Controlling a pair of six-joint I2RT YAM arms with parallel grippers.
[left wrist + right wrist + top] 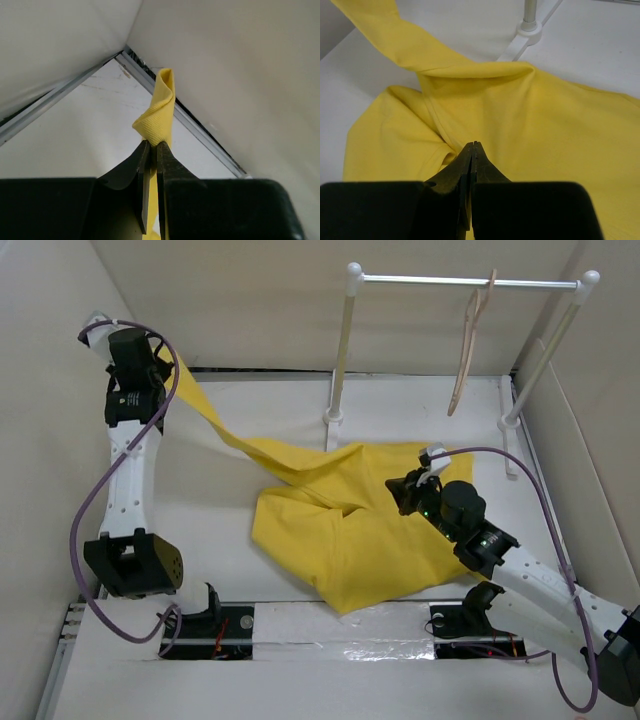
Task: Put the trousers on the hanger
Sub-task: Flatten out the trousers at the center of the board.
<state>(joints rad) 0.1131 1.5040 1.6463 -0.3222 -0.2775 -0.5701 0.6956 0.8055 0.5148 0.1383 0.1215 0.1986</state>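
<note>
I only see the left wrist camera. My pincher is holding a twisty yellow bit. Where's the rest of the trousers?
Observer: The rest of the trousers lies in a heap in front of the white rail. One leg stretches up to your left gripper.
Operator: Where's the hanger?
Observer: The hanger hangs on that rail, towards its right end.
Operator: What's the other arm doing?
Observer: The right gripper is shut, with its tips well above the cloth. It isn't pinching any.
</note>
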